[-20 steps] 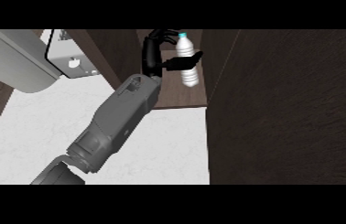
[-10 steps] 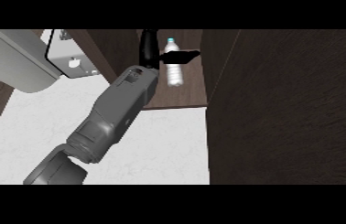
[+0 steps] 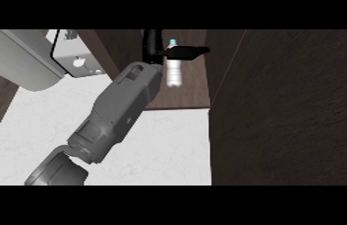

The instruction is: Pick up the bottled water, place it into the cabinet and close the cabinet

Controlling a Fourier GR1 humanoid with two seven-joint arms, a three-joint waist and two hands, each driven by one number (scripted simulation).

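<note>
The biggest thing in sight is a dark wood panel (image 3: 278, 109) filling the right side of the frame from top to bottom; I can't tell whether it is the door or a side wall. Next is the white speckled counter (image 3: 169, 146), spread over the lower left and running up to the panel's edge. Across it lies one grey forearm (image 3: 115, 114), coming in at the lower left corner and slanting up toward the top centre. In the upper left sits a pale grey appliance (image 3: 27, 59) with a white plate (image 3: 76, 59) beside it.

At the top centre the cabinet (image 3: 193, 95) stands open, its brown floor and walls showing, darker toward the back. The only thing I can see inside it is the bottle, with the open hand beside it.

The left hand (image 3: 157, 49) is black and sits just inside the opening, open beside the bottled water (image 3: 174, 75) near its top, with one finger (image 3: 192, 50) lying across the neck and poking out to the right.

The bottle is clear and pale, slim and lightly ribbed, with a light blue cap (image 3: 172, 41) pointing to the top of the frame. It is over the cabinet floor, just right of the wrist and left of the big panel. Whether its base touches the floor, I can't tell.
</note>
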